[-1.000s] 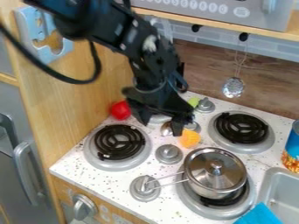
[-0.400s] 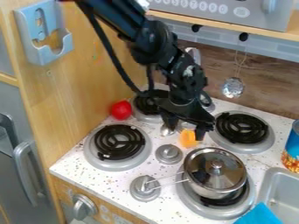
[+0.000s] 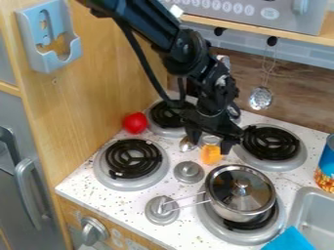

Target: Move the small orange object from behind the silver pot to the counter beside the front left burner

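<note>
We saw the end effector (image 3: 211, 147) open at the orange piece (image 3: 211, 155), its fingers spread wider than that piece's width.

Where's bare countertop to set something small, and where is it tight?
The widest bare patch is the front-left corner, between the front-left burner, the front edge and the knob by the pot's handle. A narrower strip lies between the back-right burner and sink. It's crowded at the gripper, with the orange piece and pot close by.
</note>
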You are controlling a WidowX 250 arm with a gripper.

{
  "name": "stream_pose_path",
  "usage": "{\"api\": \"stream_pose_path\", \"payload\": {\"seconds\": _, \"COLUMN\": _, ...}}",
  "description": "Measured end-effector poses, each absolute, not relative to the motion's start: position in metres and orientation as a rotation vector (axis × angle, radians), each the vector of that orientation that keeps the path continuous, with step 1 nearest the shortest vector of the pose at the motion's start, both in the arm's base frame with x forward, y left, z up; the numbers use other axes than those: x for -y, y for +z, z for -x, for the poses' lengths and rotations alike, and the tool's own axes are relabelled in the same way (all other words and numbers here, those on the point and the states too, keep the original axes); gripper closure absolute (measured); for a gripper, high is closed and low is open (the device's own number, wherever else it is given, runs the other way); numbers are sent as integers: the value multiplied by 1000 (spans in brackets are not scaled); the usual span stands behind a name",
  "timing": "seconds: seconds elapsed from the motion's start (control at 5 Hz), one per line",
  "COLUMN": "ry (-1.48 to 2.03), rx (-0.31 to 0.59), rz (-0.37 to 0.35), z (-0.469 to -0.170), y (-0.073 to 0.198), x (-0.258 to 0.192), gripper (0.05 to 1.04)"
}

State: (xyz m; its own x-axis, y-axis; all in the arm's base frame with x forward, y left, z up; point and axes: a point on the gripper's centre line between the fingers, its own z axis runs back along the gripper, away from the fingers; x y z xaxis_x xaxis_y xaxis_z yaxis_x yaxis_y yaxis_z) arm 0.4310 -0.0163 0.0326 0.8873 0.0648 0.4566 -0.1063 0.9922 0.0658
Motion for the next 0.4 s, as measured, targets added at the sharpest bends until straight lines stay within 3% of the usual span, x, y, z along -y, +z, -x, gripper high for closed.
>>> {"api": "stream_pose_path", "payload": {"seconds": 0.4, "ry": 134, "rx": 426, "rz": -142, "z": -444, "y": 16, "x": 7, "gripper": 82}}
